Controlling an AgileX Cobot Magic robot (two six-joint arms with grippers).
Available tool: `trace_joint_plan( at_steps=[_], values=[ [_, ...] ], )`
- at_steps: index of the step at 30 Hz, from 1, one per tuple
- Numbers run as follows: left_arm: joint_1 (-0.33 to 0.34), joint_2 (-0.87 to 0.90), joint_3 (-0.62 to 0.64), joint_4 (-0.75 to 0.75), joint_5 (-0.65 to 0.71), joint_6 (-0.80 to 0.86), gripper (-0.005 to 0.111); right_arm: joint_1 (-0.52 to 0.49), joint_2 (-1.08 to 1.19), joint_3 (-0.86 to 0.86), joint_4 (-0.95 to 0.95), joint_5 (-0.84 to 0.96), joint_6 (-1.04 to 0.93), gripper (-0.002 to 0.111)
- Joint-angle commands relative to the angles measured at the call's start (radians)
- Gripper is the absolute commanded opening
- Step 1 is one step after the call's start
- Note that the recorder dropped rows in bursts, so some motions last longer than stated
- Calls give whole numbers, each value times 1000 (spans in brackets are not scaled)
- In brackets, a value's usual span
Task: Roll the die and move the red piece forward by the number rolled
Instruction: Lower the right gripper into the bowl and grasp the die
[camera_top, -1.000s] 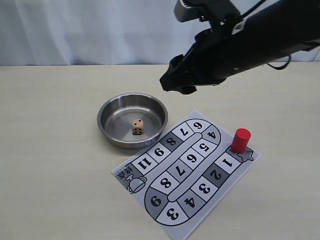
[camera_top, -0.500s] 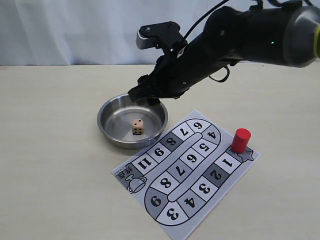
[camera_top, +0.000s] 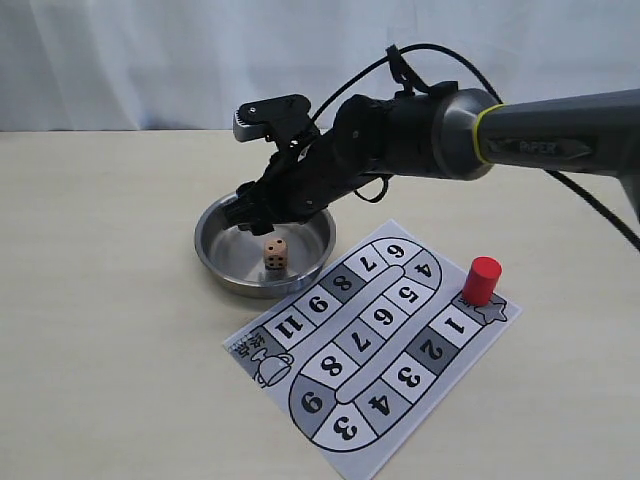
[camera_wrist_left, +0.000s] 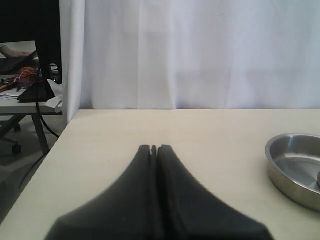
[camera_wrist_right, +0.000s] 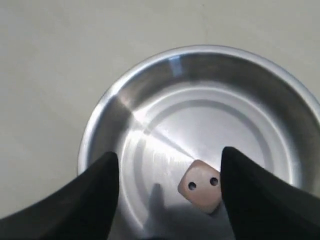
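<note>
Right pincer (camera_wrist_right: 170, 152) spread wide above steel bowl (camera_wrist_right: 150, 62), die (camera_wrist_right: 201, 192) lying between its fingers (camera_wrist_right: 95, 200), apparently touching neither

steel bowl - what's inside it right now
The die lies on the steel bowl floor, two pips facing the right wrist camera. The open right gripper hangs over it, hiding part of the far floor in the exterior view; the die's underside is unseen.
</note>
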Motion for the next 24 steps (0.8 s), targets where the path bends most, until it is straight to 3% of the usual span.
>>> trace_joint_plan(
  at_steps=[1, 6, 24],
  values=[
    [0, -1, -5, -4, -13, 0, 0, -3, 66, -58, 0, 43, 3, 56],
    [0, -1, -5, -4, -13, 0, 0, -4, 111, -68, -118, 26, 3, 56],
    [0, -1, -5, -5, -13, 0, 0, -4, 153, -68, -98, 15, 40, 56]
  ],
)
